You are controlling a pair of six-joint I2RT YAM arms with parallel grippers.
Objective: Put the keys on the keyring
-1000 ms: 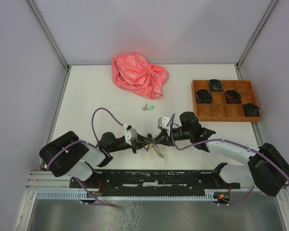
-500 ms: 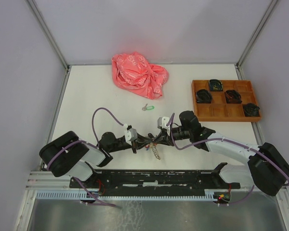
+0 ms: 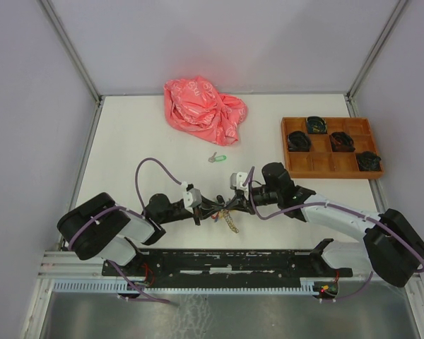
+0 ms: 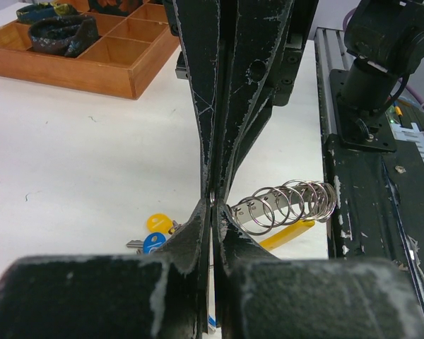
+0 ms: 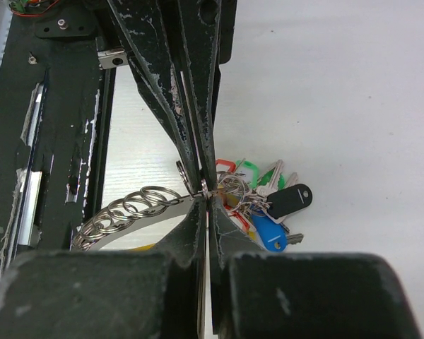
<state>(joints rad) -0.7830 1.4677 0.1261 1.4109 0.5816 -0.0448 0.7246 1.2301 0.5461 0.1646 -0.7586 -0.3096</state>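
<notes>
Now I see the left gripper (image 4: 212, 201) and right gripper (image 5: 203, 191) with fingers pressed together, tips meeting just above the keyring (image 4: 290, 205) and bunch (image 5: 268, 201). The green key (image 3: 217, 158) lies loose, well apart, nearer the bag (image 3: 203, 109).

Left arm (image 3: 138, 227) and right arm (image 3: 339, 215) have white shells, black joints, 1 purple cable (image 3: 136, 180) each (claw fingers (image 4: 254, 92) scuffed black).

Setting: robot lab bench. White table (image 3: 127, 155) walled by plain pale panels (image 3: 28, 127) on metal posts (image 3: 71, 51); left arm (image 3: 106, 229) and right arm (image 3: 339, 215), cabled, bolted to a black rail (image 3: 268, 260) at near edge.
</notes>
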